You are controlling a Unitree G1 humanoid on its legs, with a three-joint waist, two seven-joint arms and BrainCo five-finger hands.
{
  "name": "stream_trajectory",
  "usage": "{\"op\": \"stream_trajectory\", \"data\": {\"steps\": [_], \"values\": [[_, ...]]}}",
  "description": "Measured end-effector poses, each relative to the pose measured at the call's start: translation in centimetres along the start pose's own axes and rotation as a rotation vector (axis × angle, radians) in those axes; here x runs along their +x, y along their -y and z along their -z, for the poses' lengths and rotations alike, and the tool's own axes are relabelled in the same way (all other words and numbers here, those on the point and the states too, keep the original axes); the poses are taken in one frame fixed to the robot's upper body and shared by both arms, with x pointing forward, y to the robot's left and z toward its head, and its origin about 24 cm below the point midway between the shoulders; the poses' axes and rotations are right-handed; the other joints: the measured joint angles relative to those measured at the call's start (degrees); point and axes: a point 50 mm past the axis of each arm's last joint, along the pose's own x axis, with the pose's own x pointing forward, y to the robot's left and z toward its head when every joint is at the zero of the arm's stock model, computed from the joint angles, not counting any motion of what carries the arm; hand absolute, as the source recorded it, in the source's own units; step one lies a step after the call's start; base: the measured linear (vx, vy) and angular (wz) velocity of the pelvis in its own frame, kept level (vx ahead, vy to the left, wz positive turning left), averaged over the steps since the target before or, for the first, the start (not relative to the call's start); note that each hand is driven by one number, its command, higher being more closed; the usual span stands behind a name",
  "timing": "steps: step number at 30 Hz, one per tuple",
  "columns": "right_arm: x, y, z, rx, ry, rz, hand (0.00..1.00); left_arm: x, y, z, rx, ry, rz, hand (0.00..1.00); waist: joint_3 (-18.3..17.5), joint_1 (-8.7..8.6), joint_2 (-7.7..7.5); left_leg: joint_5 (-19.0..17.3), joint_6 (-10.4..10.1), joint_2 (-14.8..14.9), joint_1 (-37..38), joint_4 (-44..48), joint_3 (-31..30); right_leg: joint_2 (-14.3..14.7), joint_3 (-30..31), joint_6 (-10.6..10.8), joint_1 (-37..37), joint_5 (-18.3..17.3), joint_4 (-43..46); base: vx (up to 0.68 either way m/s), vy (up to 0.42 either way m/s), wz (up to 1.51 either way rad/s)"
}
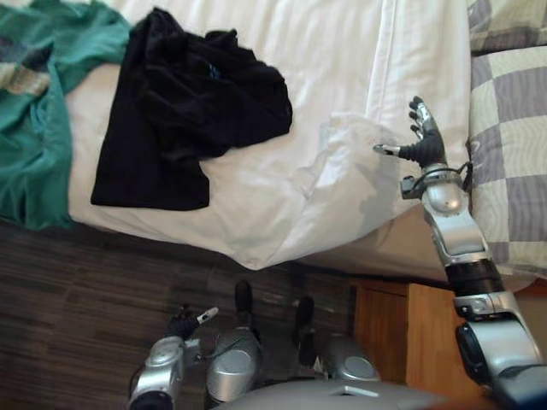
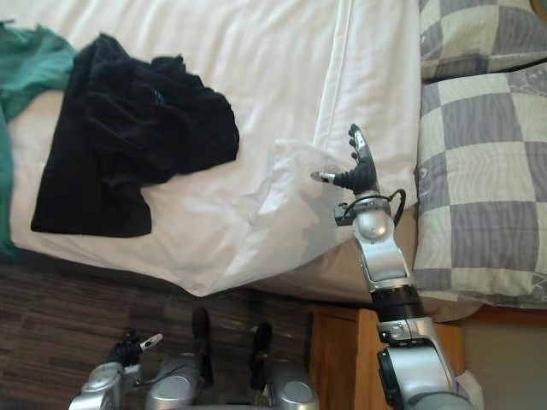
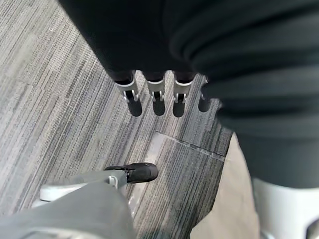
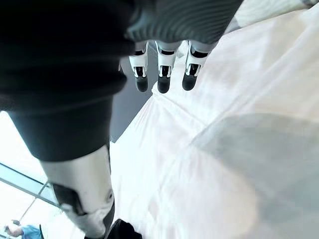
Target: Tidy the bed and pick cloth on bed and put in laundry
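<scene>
A black garment lies crumpled on the white bed cover, toward the left. A green cloth hangs over the bed's left end. My right hand hovers open over the folded-back corner of the white cover, next to the checked pillows, fingers straight and holding nothing. In the right wrist view its fingers point over bare white sheet. My left hand hangs low beside the bed over the floor, fingers relaxed and empty.
Two checked grey and cream pillows lie at the right end of the bed. A wooden bedside unit stands below the bed's edge. Dark striped carpet covers the floor in front.
</scene>
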Motion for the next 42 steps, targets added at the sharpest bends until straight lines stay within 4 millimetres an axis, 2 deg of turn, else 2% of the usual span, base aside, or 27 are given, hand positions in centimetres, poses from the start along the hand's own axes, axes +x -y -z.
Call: {"op": "stream_trajectory", "data": {"steps": [2,4,7,10,11,15,20,27,29,33,35,36,37,38,39,40,42], "values": [[0.4,-0.6,0.2,-0.040,-0.016,-0.023,0.00,0.1,-0.1,-0.6,-0.001,0.019,-0.004,0.00,0.42,0.40,-0.25,-0.44,0.22,0.15,-1.68,1.51,-0.06,-0.02,-0.01,-0.38,-0.95,0.51,-0.05,0.05,0.053,0.04],[1.0,-1.0,0.2,-0.158,-0.022,-0.036,0.00,0.3,-0.1,-1.5,-0.002,0.041,-0.010,0.00,1.52,0.52,-0.41,-0.64,0.32,0.28,-3.24,3.05,-0.30,-0.02,-0.02,-0.41,-1.48,0.86,-0.29,0.06,0.031,0.10],[1.4,-1.2,0.5,-0.322,-0.026,-0.063,0.00,0.5,0.1,-2.7,-0.003,0.069,-0.018,0.00,2.33,1.19,-0.55,-1.05,0.13,0.46,-4.74,4.29,-0.64,0.08,-0.02,-0.33,-1.91,1.13,-0.80,0.06,0.009,0.09],[2.1,-1.2,0.4,-0.394,-0.039,-0.100,0.00,0.7,0.3,-3.6,-0.005,0.092,-0.023,0.00,2.45,1.58,-0.48,-1.12,0.01,1.21,-6.83,4.91,-0.93,0.72,-0.03,-0.37,-3.70,2.41,-1.07,0.05,-0.006,-0.02],[2.3,-1.4,0.5,-0.404,-0.048,-0.110,1.00,0.8,0.4,-3.7,-0.004,0.093,-0.024,0.00,2.45,1.45,-0.48,-1.12,0.01,1.21,-7.05,4.98,-0.99,0.71,-0.02,-0.37,-3.80,2.43,-1.19,0.05,-0.001,0.02],[3.0,-1.7,1.7,-0.478,-0.125,-0.164,1.00,1.0,0.8,-4.5,-0.002,0.108,-0.017,0.00,2.46,1.66,-0.47,-1.11,-0.01,1.14,-8.16,4.98,-0.84,0.67,-0.05,-0.37,-4.72,2.43,-1.72,0.06,0.005,0.00],[4.1,-0.5,1.5,-0.513,-0.159,-0.143,1.00,1.2,1.5,-5.0,0.023,0.120,0.007,0.00,2.59,1.66,-0.26,-0.46,0.06,0.95,-9.11,4.66,-0.78,0.60,-0.16,-0.36,-5.50,2.42,-2.35,0.06,0.002,0.01],[3.4,-0.5,3.2,-0.415,-0.209,-0.136,1.00,1.2,2.6,-5.4,0.016,0.131,0.033,0.00,2.59,1.81,-0.26,0.30,-0.27,0.76,-7.26,3.20,0.29,0.53,-0.15,-0.43,-4.58,2.36,-2.60,0.06,0.006,-0.05],[2.2,-0.8,4.4,-0.376,-0.226,-0.123,1.00,1.2,2.8,-5.3,0.017,0.126,0.038,0.00,2.59,1.78,-0.26,0.56,-0.47,0.61,-5.39,2.15,0.43,0.54,-0.13,-0.51,-3.11,2.28,-2.86,0.07,0.004,-0.04],[-1.8,-1.6,6.9,-0.234,-0.257,-0.052,1.00,1.0,3.8,-4.8,0.039,0.116,0.068,0.00,2.29,1.55,-0.61,1.15,-0.98,0.39,-1.79,-0.21,1.61,0.55,-0.01,-0.84,-1.13,1.77,-2.66,0.05,0.003,-0.13],[-3.7,-2.2,7.6,-0.147,-0.275,-0.026,1.00,0.8,4.0,-4.0,0.034,0.093,0.074,0.00,2.21,0.79,-0.71,1.45,-0.96,0.06,-0.09,-1.21,2.20,0.35,0.01,-0.22,-0.19,1.26,-2.66,0.04,-0.004,-0.20],[-5.3,-2.8,8.4,-0.100,-0.305,-0.014,1.00,0.7,4.0,-3.0,0.036,0.062,0.075,0.00,1.88,0.02,-0.83,1.50,-0.91,-0.33,1.67,-2.01,2.71,0.07,0.36,-0.17,1.02,0.45,-2.62,0.05,-0.012,-0.27],[-7.4,-3.5,9.7,-0.069,-0.362,-0.017,1.00,0.4,3.9,-1.5,0.052,0.020,0.073,0.00,-0.26,-0.15,-1.13,1.49,-0.92,-0.67,2.87,-2.83,3.64,-0.06,1.40,0.55,1.37,-0.45,-2.51,0.05,-0.015,-0.30],[-8.4,-3.8,10.4,-0.061,-0.392,-0.022,1.00,0.2,4.0,-0.8,0.072,-0.001,0.075,0.00,-1.59,-0.41,-1.16,1.49,-0.92,-0.84,3.33,-3.24,3.86,-0.15,1.82,0.48,1.55,-0.95,-2.51,0.08,-0.025,-0.27],[-10.5,-4.1,11.8,-0.043,-0.455,-0.026,1.00,-0.2,3.9,0.7,0.100,-0.039,0.077,0.00,-4.23,-1.43,-1.15,1.44,-0.99,-1.24,4.40,-3.84,4.27,-0.56,2.21,0.80,2.18,-2.15,-2.19,0.09,-0.027,-0.09],[-11.4,-4.3,12.3,-0.034,-0.481,-0.025,1.00,-0.4,4.0,1.4,0.103,-0.056,0.081,0.00,-5.04,-1.76,-1.08,1.29,-1.22,-1.37,5.13,-3.88,4.31,-0.70,2.37,0.98,2.82,-2.71,-2.06,0.10,-0.039,-0.12],[-14.6,-4.7,13.9,-0.011,-0.562,-0.016,1.00,-0.8,4.1,3.3,0.100,-0.115,0.084,0.00,-8.87,-2.72,-0.46,0.73,-1.93,-1.56,7.45,-3.97,5.16,-0.93,3.00,1.29,4.52,-4.47,-1.56,0.07,-0.066,-0.20]]}}
